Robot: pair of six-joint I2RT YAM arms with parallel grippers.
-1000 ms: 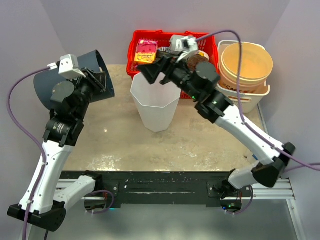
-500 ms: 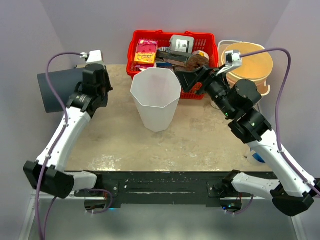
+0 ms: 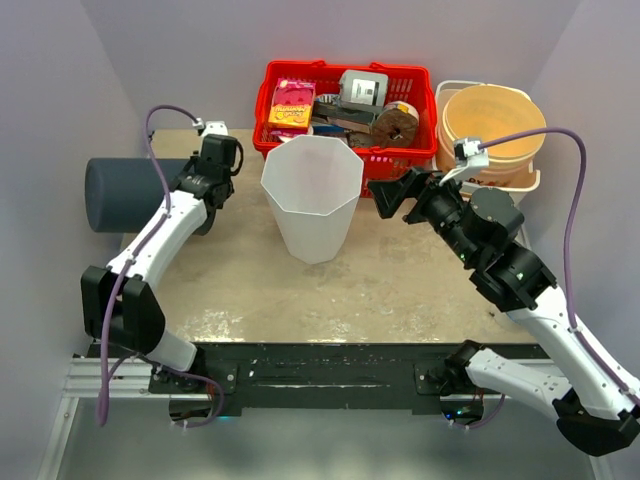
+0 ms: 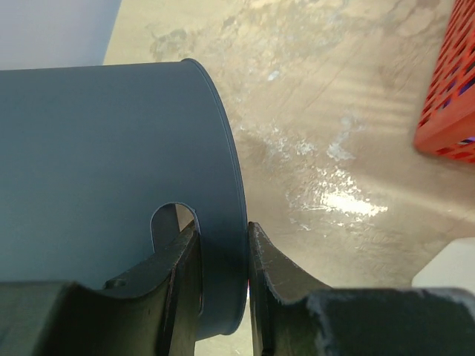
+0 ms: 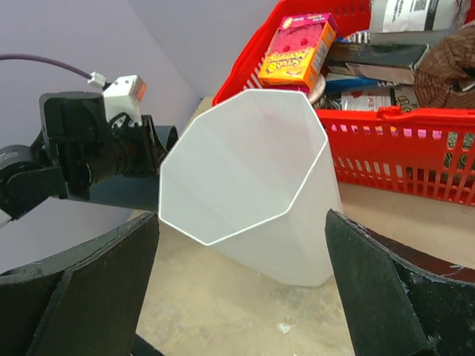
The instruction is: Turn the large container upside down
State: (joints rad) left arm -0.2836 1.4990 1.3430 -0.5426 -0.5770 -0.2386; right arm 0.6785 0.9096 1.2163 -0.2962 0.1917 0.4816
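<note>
While the left claw (image 4: 223,228) pinches its rim, the slate-blue container (image 4: 96,148) is sideways.

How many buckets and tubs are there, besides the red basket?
4: white bin mid-table; dark grey bin at the left edge; orange bucket nested in a white tub, far right. Others may hide inside.

Top view taken from above and behind arm bases, aimed down over whole table (image 3: 400,290). Left wrist view set close behind left gripper (image 4: 223,237); dark blue bin (image 4: 96,163) wall seen between fingers, filling left half of frame. Right wrist view held farther off; white container (image 5: 252,185) framed ahead of right gripper (image 5: 241,219). White container, red basket (image 5: 415,141) shared with top view.
</note>
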